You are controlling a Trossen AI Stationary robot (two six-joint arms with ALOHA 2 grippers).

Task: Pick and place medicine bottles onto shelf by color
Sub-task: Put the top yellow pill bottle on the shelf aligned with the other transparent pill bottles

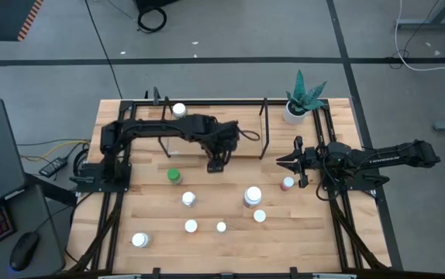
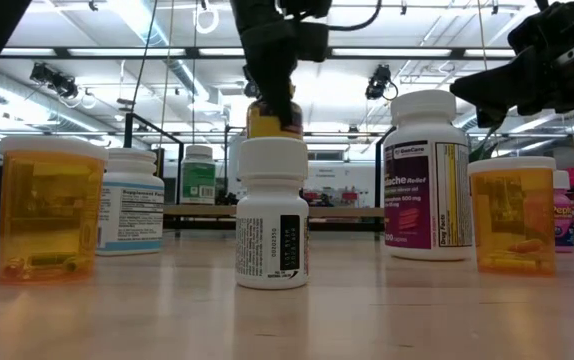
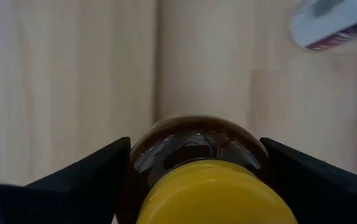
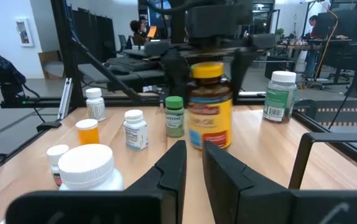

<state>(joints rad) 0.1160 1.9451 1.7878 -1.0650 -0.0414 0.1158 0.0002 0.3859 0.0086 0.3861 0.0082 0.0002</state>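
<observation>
A brown bottle with a yellow cap [image 4: 209, 104] is gripped by the left pincer [image 1: 216, 160] near the middle of the desk [image 1: 308, 232], just in front of the shelf [image 1: 207, 128]. The right pincer [image 1: 283, 163] is slightly open and empty, near the desk's right edge, beside a pink bottle [image 1: 287, 184]. Other bottles are stood toward the front edge.

You have the low light-wood shelf framed by thin black rods [image 1: 207, 116] along the far edge of the wooden tabletop [image 1: 308, 232]. On it, towards its left end, stands one white-capped bottle [image 1: 179, 110]. The white pot with a green plant [image 1: 295, 108] sits at the far right corner. The remaining small round medicine bottles [image 1: 191, 226] stand scattered across the near half of the tabletop.
</observation>
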